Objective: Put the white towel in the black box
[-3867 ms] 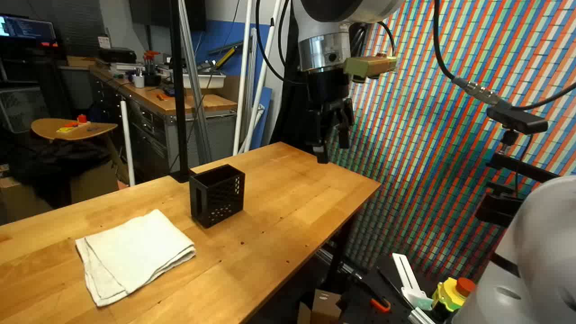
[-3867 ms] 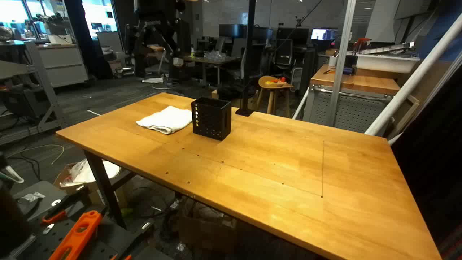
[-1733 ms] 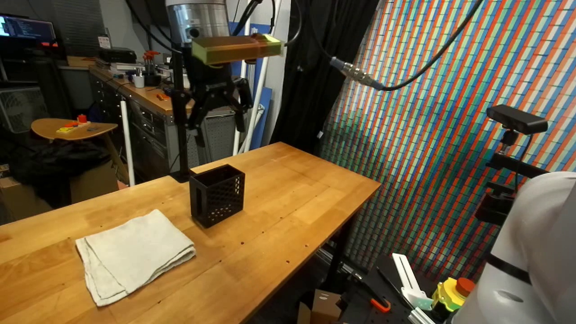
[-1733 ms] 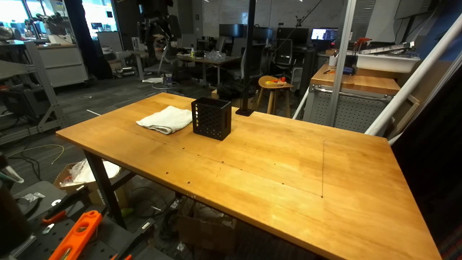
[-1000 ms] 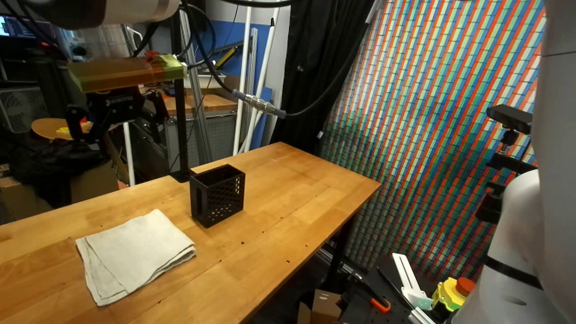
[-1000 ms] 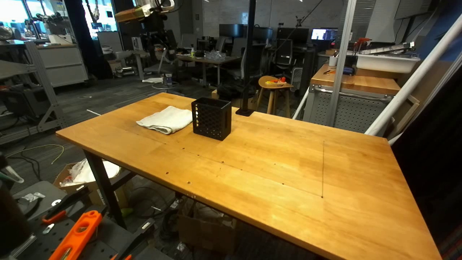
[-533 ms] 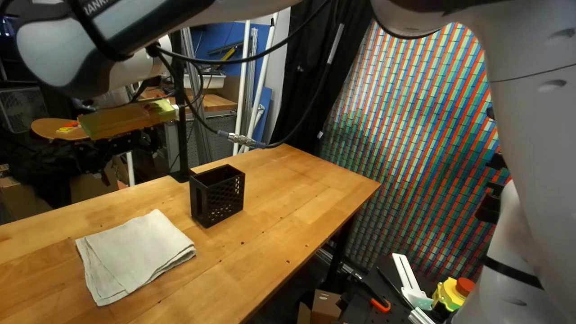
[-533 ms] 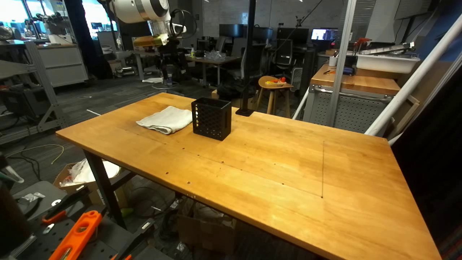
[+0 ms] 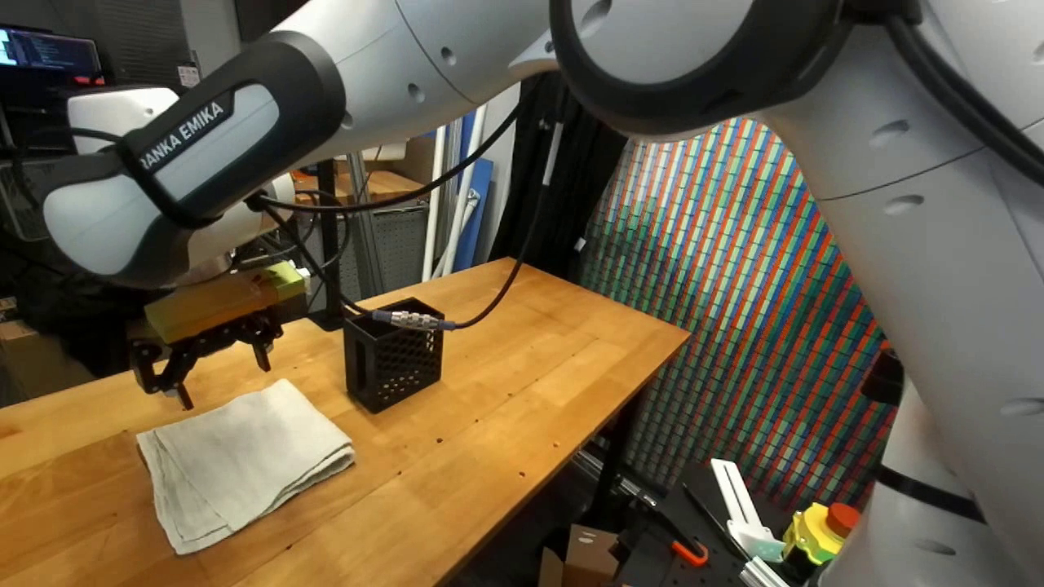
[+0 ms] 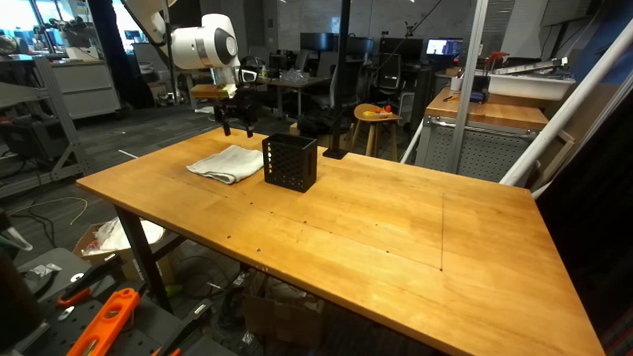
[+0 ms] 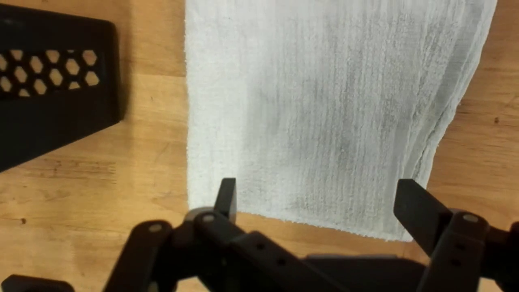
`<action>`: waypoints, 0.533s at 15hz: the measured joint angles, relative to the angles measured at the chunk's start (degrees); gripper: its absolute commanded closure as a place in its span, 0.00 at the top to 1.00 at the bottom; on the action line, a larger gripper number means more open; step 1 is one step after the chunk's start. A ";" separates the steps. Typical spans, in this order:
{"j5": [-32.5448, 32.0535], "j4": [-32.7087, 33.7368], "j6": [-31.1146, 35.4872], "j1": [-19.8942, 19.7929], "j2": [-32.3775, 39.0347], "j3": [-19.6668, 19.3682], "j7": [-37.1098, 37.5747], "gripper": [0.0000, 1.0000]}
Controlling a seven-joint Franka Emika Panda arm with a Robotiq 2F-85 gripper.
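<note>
The white towel (image 9: 249, 465) lies folded flat on the wooden table in both exterior views (image 10: 226, 164). The black box (image 9: 395, 367) with perforated sides stands upright beside it, open at the top; it also shows in an exterior view (image 10: 291, 165) and at the left of the wrist view (image 11: 61, 113). My gripper (image 9: 224, 381) is open and empty, above the table by the towel's far edge, also in an exterior view (image 10: 238, 133). In the wrist view the jaws (image 11: 316, 181) stand wide apart, with the towel's near edge below and between them. I see no contact.
The wooden table (image 9: 522, 359) carries a black upright post (image 10: 335, 152) at its far edge, close behind the box. A cable with a metal connector (image 9: 416, 319) hangs from the arm and passes in front of the box's top in an exterior view.
The arm has swung from beyond the box to above the towel's far edge and come down. The gripper has stayed open. The towel and box have not moved.
</note>
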 measured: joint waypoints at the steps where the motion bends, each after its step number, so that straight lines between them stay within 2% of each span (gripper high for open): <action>1: 0.64 0.40 0.20 0.43 0.97 0.02 -0.17 1.00; 8: 3.94 1.28 3.35 2.44 6.24 0.18 -1.16 1.00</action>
